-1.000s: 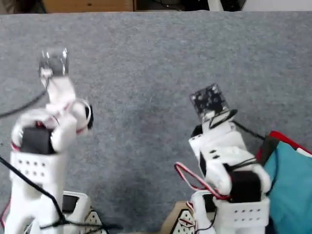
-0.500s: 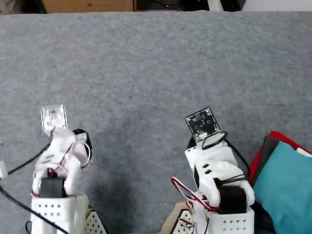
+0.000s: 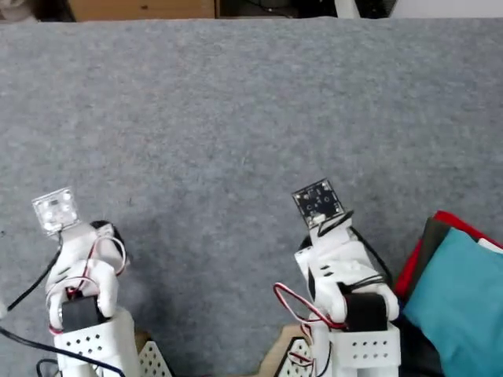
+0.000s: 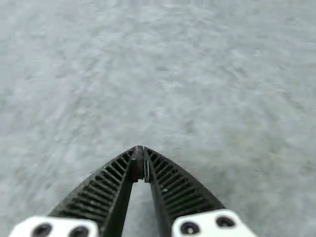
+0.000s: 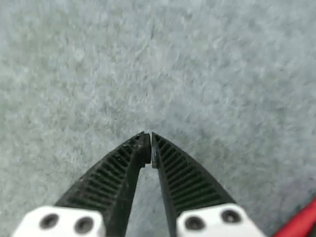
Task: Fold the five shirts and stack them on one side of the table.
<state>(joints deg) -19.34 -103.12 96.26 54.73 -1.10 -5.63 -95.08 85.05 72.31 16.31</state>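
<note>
A stack of folded shirts (image 3: 456,298) lies at the table's near right corner: teal on top, dark grey and red beneath. A red edge of the stack (image 5: 301,224) shows in the right wrist view. Both arms are drawn back near the front edge. My left gripper (image 4: 139,160) is shut with nothing in it, over bare grey felt. My right gripper (image 5: 148,145) is also shut and holds nothing, just left of the stack. In the high view the left arm (image 3: 78,275) stands at the near left and the right arm (image 3: 338,267) beside the shirts.
Grey felt (image 3: 251,118) covers the whole table. A wooden strip (image 3: 141,8) and dark objects run along the far edge. The arm bases and their cables (image 3: 295,302) stand at the front edge.
The left arm has pulled back a long way toward the front edge. The right arm has drawn back a little toward its base.
</note>
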